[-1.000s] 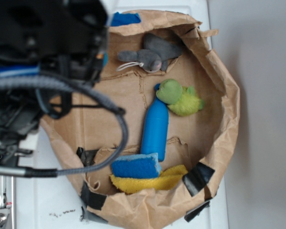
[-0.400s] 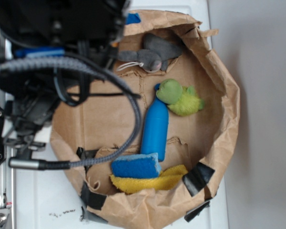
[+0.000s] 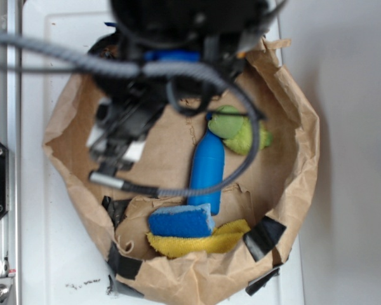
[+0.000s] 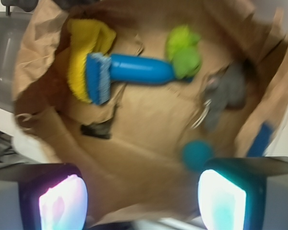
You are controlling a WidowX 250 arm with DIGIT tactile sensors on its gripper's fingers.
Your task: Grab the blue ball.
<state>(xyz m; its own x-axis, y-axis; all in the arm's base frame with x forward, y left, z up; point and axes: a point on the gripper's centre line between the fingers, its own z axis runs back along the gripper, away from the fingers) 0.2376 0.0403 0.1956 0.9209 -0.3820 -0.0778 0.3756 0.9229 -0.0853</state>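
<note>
Round, seemingly matte blue ball [image 4: 197,155] on creased paper, claw [image 4: 143,201] spread.

A robot-lab bench: white tabletop [image 3: 63,267], metal rail [image 3: 3,63], taped paper bag [image 3: 292,159] of toys.

1. The paper bag [image 3: 292,127] is brown kraft paper, matt and creased, patched with glossy black tape [image 3: 263,236].
2. The blue bottle [image 3: 206,171] looks like smooth plastic with a soft sheen.
3. The blue sponge [image 3: 180,222] is coarse and porous; the yellow cloth [image 3: 197,243] beneath is fuzzy.
4. The green toy [image 3: 238,130] and grey toy [image 4: 225,93] look plush.
5. The blue ball [image 4: 197,154] appears matt.
6. The gripper's pads [image 4: 62,203] look glossy and translucent.
</note>
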